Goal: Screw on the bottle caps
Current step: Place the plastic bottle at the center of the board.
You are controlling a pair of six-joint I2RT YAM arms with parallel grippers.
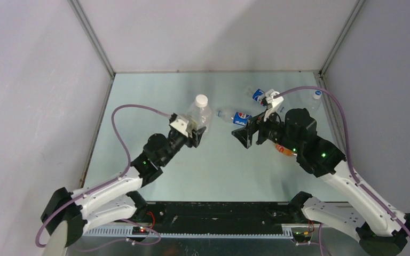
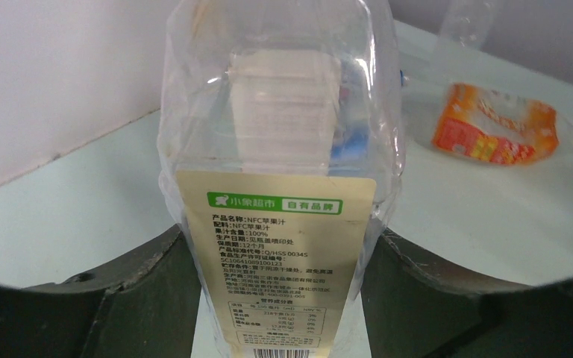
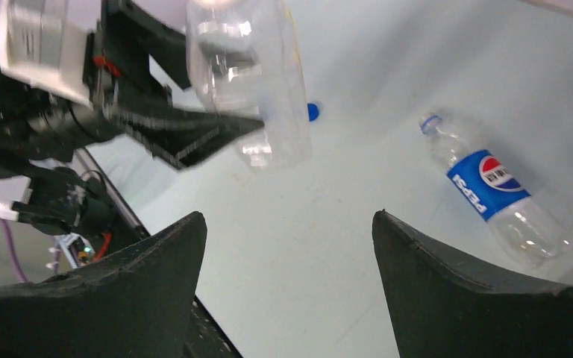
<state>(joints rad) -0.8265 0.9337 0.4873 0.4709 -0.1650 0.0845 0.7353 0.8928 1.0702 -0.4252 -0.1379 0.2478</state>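
Top external view: left gripper (image 1: 196, 130) clamps a clear juice bottle (image 1: 202, 114), a white cap (image 1: 201, 100) sitting on its neck; a blue cap (image 3: 312, 112) sits on the Pepsi bottle's neck just right of it; right gripper (image 3: 289, 253) hangs spread wide, empty, near the Pepsi bottle (image 3: 496, 192).

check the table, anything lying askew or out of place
Yes. The Pepsi bottle lies on its side, neck capped, and a blue cap sits loose on the table near it. An orange-labelled bottle also lies flat, looking crumpled.
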